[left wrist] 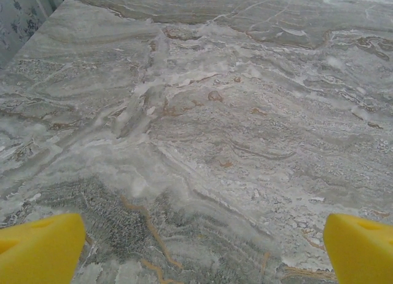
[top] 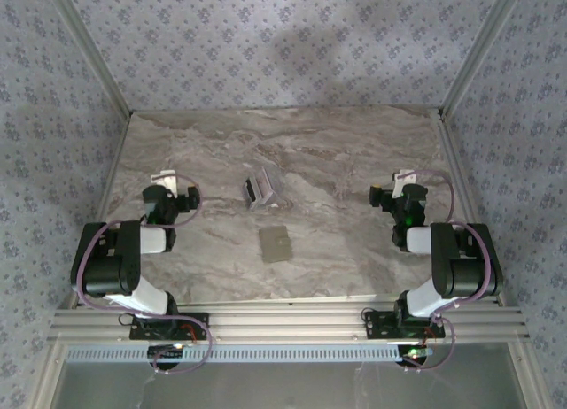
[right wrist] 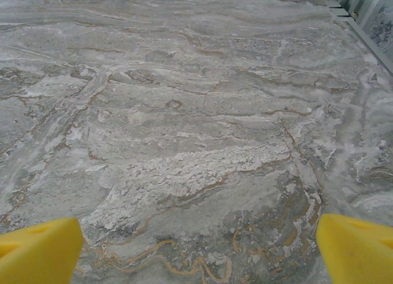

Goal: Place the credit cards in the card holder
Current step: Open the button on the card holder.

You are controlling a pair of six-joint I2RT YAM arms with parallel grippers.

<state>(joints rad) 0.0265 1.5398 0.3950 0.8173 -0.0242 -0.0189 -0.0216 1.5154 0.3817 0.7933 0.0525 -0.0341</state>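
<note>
1. Left gripper [top: 166,181] hangs over the marble-patterned table [top: 337,152], at 9 o'clock from the credit cards [top: 261,189]. In its wrist view its yellow fingertips [left wrist: 40,247] stand wide apart with bare tabletop between them, holding nothing.
2. Right gripper [top: 403,181] sits at 3 o'clock from the cards. Its jaws are likewise spread wide and empty, with yellow fingertips [right wrist: 37,250] at the lower corners of its own view.
3. The credit cards lie in a small cluster near the table's middle, one dark card on the 9 o'clock side against the pale silver ones.
4. The card holder [top: 276,244] lies flat at 6 o'clock from the cards, near them but not touching, and well apart from both grippers.
</note>
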